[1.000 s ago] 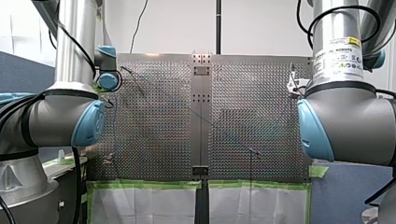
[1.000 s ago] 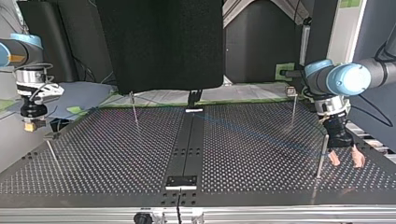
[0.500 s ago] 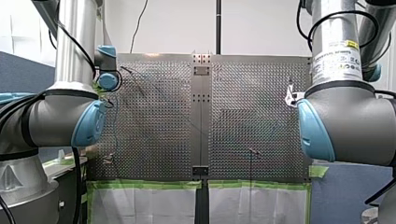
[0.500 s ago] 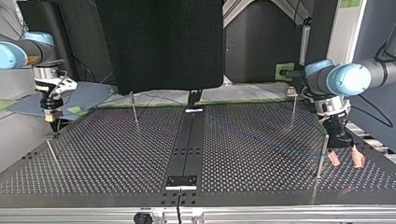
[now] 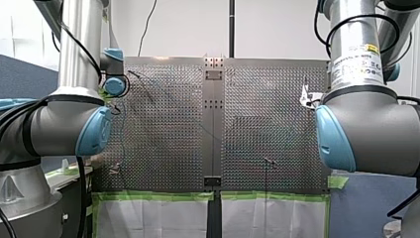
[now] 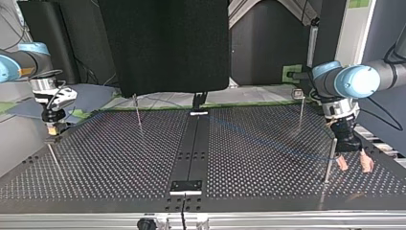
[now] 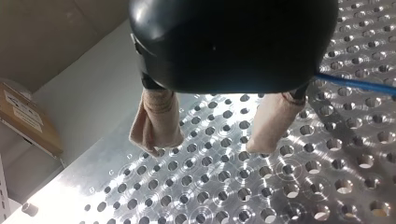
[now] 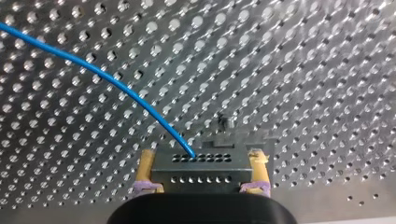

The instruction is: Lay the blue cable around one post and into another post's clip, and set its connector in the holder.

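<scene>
My right gripper (image 8: 203, 172) has yellow pads and is shut on the grey connector (image 8: 201, 161). The blue cable (image 8: 93, 70) leaves the connector's face and arcs away over the perforated plate. A small dark fitting (image 8: 224, 122) stands just ahead of the connector. In the top view this gripper (image 6: 54, 126) hangs low over the table's left corner, above a thin post (image 6: 53, 158). My left gripper (image 6: 355, 163) hovers at the right beside another post (image 6: 329, 160), its beige pads (image 7: 156, 123) open with nothing between them. The cable (image 7: 359, 84) passes beside it.
Two more thin posts (image 6: 138, 112) (image 6: 301, 111) stand toward the far side of the table. A dark centre rail (image 6: 191, 148) with a plate (image 6: 186, 186) divides the perforated table (image 6: 119, 163). In the front view both arms' elbows hide the table's side edges.
My right gripper has carried the connector slightly inward from near the top view's left edge, over the table corner, and lowered it a little. My left arm has not moved.
</scene>
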Robot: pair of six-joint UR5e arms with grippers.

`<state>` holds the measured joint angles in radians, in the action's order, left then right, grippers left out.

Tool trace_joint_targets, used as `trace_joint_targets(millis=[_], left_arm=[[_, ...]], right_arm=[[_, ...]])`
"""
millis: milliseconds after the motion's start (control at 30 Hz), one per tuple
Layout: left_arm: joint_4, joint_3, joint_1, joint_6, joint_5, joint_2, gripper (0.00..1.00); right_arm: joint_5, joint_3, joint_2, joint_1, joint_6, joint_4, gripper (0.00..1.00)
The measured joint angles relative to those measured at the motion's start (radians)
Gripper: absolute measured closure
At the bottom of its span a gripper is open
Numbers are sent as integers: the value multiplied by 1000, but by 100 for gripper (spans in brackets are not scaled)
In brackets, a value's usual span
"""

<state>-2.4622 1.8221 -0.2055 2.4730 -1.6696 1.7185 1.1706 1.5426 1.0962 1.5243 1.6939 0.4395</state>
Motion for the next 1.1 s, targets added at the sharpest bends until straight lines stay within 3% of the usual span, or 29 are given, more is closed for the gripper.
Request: trace_joint_targets(millis=[267, 600, 1100], left_arm=[[0, 0, 0, -2, 1, 0, 0], [0, 0, 0, -2, 1, 0, 0], [0, 0, 0, -2, 1, 0, 0]], right_arm=[[-37, -40, -1, -8, 15, -67, 100], [-48, -76, -1, -14, 5, -139, 100], [-82, -80, -4, -37, -10, -94, 100]])
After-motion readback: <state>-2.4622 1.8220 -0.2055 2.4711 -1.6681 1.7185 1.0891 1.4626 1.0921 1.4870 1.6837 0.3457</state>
